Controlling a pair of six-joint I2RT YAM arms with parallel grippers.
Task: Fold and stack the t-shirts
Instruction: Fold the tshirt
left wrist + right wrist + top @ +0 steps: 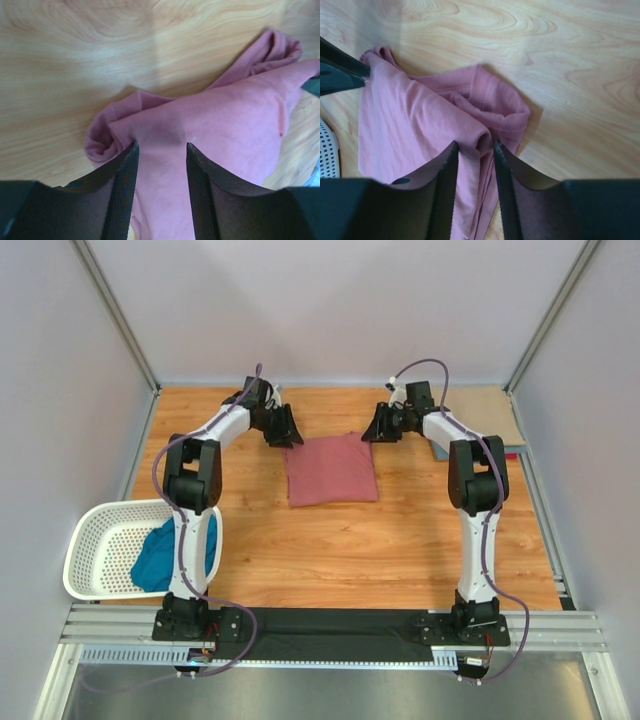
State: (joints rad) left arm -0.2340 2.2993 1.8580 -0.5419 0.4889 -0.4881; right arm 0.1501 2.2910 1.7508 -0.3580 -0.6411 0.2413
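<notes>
Table (400, 540), from above: your arms reach from the near edge to the far middle, where the work lies. Rose shirt (330, 470): a folded, roughly square pad lying flat at the far middle, between the arms so that each can take one far corner. Basket (95, 540): at the near left corner beside your left arm, holding the teal shirt (160, 555), crumpled and not yet folded. Pile (490, 412): a tan piece on a grey-blue one at the far right corner, probably where finished shirts go. Left gripper (161, 146): at the rose shirt's far left corner, jaws apart with the cloth running flat through the gap, so astride it rather than pinching. Right gripper (476, 145): at the far right corner, jaws narrower, a rolled fold bunched between them and touching both fingers; you cannot tell whether it is clamped. Judged step: taking both far corners, either to draw the far edge towards you for another fold or to carry the pad to the pile; grip both evenly, or the pad will skew
</notes>
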